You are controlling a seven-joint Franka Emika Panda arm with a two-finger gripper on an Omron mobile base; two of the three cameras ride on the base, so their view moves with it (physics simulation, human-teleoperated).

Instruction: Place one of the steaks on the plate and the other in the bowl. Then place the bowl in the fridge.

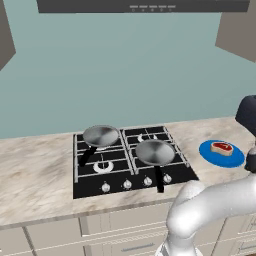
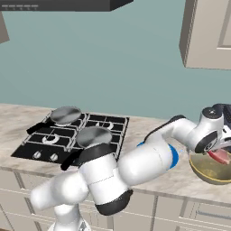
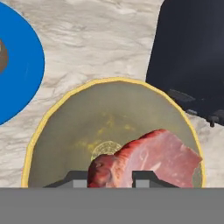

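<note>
— Steak, the pale pink one: where does it sit against the fingers?

— Pinched between them. In the hand view the two fingertips rise at the bottom with the slab's near end wedged in the gap, so the gripper is closed to about the meat's thickness. The rest of the slab sticks out away from the tips, up and to the right in that view.

— And below it?

— The bowl. The meat hangs over its olive inside, within the yellow rim. Whether it touches the bottom I cannot tell. The right base view shows the pink meat just above the bowl's rim, under the gripper.

— The other steak?

— The red one lies on the blue plate, on the counter right of the stove.
</note>
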